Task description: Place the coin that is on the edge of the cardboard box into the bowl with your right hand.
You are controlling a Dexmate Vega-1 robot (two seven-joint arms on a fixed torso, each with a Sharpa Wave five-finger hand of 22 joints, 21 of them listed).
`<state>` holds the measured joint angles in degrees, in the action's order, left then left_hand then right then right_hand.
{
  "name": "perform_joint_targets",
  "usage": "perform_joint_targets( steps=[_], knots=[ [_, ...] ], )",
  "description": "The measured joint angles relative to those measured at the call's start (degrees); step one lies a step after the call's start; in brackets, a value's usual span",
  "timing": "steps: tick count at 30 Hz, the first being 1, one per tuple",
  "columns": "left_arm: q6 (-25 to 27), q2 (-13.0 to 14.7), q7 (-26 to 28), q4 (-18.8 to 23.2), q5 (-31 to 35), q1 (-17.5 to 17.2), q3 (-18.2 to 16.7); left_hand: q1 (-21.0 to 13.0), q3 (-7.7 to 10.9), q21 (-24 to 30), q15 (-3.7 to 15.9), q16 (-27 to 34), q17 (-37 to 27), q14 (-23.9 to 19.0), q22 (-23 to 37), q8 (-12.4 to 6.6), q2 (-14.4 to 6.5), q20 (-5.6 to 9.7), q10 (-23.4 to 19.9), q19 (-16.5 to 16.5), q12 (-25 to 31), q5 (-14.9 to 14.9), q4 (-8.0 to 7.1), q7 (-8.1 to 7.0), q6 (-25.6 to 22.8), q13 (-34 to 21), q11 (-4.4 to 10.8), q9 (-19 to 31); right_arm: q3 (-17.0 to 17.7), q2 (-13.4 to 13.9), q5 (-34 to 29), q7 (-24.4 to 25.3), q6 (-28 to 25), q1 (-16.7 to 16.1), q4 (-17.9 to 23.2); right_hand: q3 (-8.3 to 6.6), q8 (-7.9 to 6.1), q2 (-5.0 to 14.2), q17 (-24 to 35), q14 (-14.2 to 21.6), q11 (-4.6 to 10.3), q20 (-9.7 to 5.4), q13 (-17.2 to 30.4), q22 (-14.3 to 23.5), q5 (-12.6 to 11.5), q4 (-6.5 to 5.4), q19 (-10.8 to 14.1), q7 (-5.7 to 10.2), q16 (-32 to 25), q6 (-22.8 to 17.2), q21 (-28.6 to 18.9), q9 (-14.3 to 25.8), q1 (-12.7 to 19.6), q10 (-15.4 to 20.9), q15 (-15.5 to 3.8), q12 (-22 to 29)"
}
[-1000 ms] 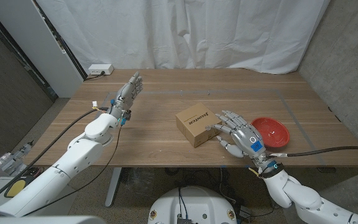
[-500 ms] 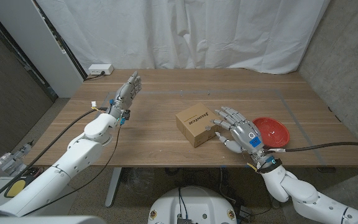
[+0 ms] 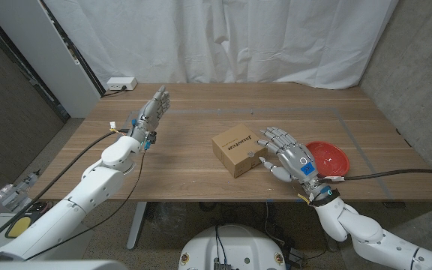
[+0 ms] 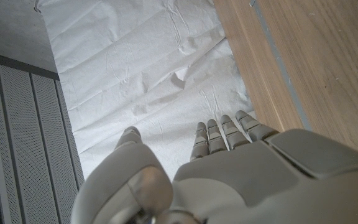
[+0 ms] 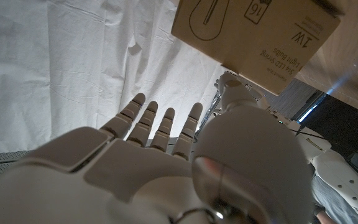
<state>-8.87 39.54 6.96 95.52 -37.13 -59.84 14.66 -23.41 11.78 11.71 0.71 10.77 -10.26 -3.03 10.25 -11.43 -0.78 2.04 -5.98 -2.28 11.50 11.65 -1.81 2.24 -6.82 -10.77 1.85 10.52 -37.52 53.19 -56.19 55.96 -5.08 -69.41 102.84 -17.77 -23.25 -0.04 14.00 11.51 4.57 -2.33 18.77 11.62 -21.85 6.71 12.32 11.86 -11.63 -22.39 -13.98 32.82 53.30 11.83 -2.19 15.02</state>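
A small cardboard box [image 3: 234, 148] stands at the table's middle; its printed side also shows in the right wrist view [image 5: 253, 37]. A tiny greyish spot on the box's right top edge [image 3: 253, 155] looks like the coin, too small to be sure. My right hand [image 3: 286, 158] hovers right beside that edge with fingers spread, thumb toward the box, holding nothing. The red bowl [image 3: 328, 159] sits just right of this hand. My left hand [image 3: 153, 112] is raised over the table's far left, fingers straight and empty.
A white curtain hangs behind the table. A white power strip [image 3: 120, 84] lies at the far left corner. A cable [image 3: 396, 177] runs from my right wrist past the bowl. Grey tape lines [image 3: 291, 111] mark the tabletop.
My right hand has edged slightly farther from me along the box's right side, its fingers still spread. The left hand, box and bowl have not moved.
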Motion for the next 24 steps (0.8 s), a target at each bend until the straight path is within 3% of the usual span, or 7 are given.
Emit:
perform_joint_targets(
  steps=[3, 7, 15, 24],
  knots=[
    [-0.03, 0.0, 0.0, 0.0, -0.03, -0.01, 0.0, 0.0, 0.0, 0.0, 0.0, 0.0, 0.0, 0.0, 0.0, 0.0, 0.0, 0.0, 0.0, 0.0, 0.0, 0.0, 0.0, 0.0, 0.0, 0.0, 0.0, 0.0, 0.0, 0.11, 0.0, -0.01, 0.0, -0.11, 0.13, 0.15, -1.56, 0.0, 0.0, -0.83, -0.13, 0.19, 0.26, 0.27, -0.21, -0.14, -0.22, 0.16, 0.2, -2.51, 0.0, 0.42, 0.0, -0.54, 0.01, 0.0],
    [-0.04, 0.01, 0.02, 0.05, -0.06, -0.23, 0.0, 0.0, 0.0, 0.0, 0.0, 0.0, 0.0, 0.0, 0.0, 0.0, 0.0, 0.0, 0.0, 0.0, 0.0, 0.0, 0.0, 0.0, 0.0, 0.0, 0.0, 0.0, 0.0, 0.16, -0.03, -0.01, -0.01, -0.21, 0.28, 0.38, -2.62, 0.0, 0.0, -1.69, -0.16, 0.1, 0.26, 0.27, -0.47, 0.09, -0.77, 0.43, 0.41, -4.04, -0.01, 0.74, 0.0, -1.04, 0.02, -0.22],
    [-0.04, 0.28, 0.36, 0.66, -0.1, -0.87, -0.24, 0.0, 0.0, 0.0, -0.01, 0.0, 0.0, -0.01, 0.0, 0.0, 0.0, 0.0, 0.0, 0.0, 0.0, 0.0, 0.0, 0.0, 0.01, 0.0, 0.0, 0.0, -0.27, 0.27, -0.52, -0.01, 0.15, -0.25, 0.36, 0.54, -3.27, 0.29, -0.01, -2.87, -0.22, 0.39, 0.53, 0.27, -0.47, 0.26, -1.71, 0.45, 0.77, -4.68, 0.28, 1.01, 0.3, -1.7, 0.04, -0.22],
    [-0.04, 0.6, 0.64, 1.28, -0.16, -1.45, -0.58, 0.0, 0.0, 0.0, -0.01, 0.0, 0.0, -0.01, 0.0, 0.0, 0.0, 0.0, 0.0, 0.0, 0.0, 0.0, 0.0, 0.0, 0.01, 0.0, 0.0, 0.0, -0.78, 0.25, -0.98, -0.27, 0.8, 0.17, 0.32, 0.93, -3.28, 0.19, -0.01, -7.23, -0.42, 0.16, 0.79, 0.51, -0.96, 0.65, -6.26, 0.67, 1.29, -3.19, 1.71, 1.79, 1.17, -5.74, 0.06, -1.55]
  ],
)
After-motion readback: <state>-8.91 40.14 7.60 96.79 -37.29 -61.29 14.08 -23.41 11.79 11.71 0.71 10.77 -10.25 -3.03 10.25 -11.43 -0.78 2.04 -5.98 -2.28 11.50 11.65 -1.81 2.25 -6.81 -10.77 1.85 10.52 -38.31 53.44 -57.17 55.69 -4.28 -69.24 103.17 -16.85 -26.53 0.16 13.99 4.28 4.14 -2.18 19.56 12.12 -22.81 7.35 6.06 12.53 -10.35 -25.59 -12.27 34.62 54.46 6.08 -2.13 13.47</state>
